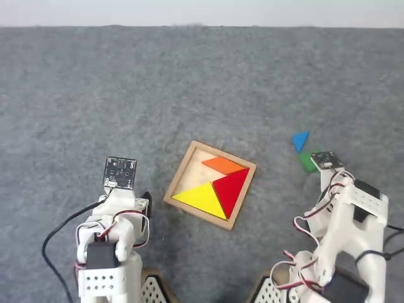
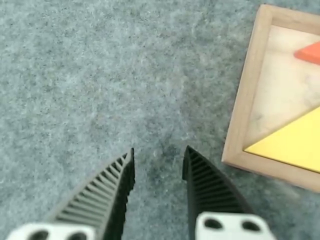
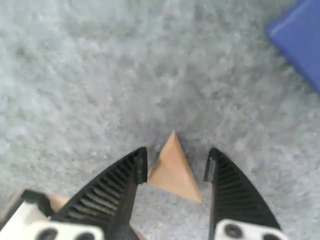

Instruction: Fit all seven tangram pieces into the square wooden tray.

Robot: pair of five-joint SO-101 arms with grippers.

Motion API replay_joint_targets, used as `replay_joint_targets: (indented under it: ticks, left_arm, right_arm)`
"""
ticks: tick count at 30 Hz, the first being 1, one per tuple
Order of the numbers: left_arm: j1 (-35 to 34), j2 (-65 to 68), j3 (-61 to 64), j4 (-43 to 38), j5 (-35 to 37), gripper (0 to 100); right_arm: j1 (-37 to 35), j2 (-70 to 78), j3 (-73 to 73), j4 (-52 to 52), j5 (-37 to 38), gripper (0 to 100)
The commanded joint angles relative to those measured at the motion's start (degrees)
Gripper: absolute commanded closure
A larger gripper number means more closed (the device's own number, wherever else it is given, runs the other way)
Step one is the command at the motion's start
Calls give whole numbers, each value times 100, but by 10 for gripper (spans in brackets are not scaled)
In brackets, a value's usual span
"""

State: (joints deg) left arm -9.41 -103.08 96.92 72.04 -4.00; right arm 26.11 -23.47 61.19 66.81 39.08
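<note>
Beside the tray (image 2: 246,95), left hand (image 2: 158,150) released; right hand (image 3: 177,150) (also released) straddles a triangle (image 3: 174,175).

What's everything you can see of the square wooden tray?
The square wooden tray is light wood with a raised rim and a paler floor. It lies flat on the grey carpet-like table surface, turned cornerwise, between the two arms. Inside lie an orange piece, a red triangle and a yellow triangle; the floor along the side facing the left arm is bare. No gripper touches it; the open left gripper sits beside that rim.
</note>
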Motion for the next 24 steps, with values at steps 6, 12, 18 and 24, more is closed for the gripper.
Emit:
replay_joint_targets:
  ticks: [6, 12, 18, 24]
  left_arm:
    - [9, -158, -48, 53, -35, 847]
    - [9, -158, -48, 53, -35, 847]
    - [9, -158, -48, 53, -35, 847]
    - [9, -158, -48, 53, -35, 847]
  right_arm:
    - [505, -40, 97, 154, 554, 782]
    - [541, -31, 536, -119, 826, 782]
    - [541, -31, 677, -163, 993, 815]
    - [549, -31, 659, -145, 976, 943]
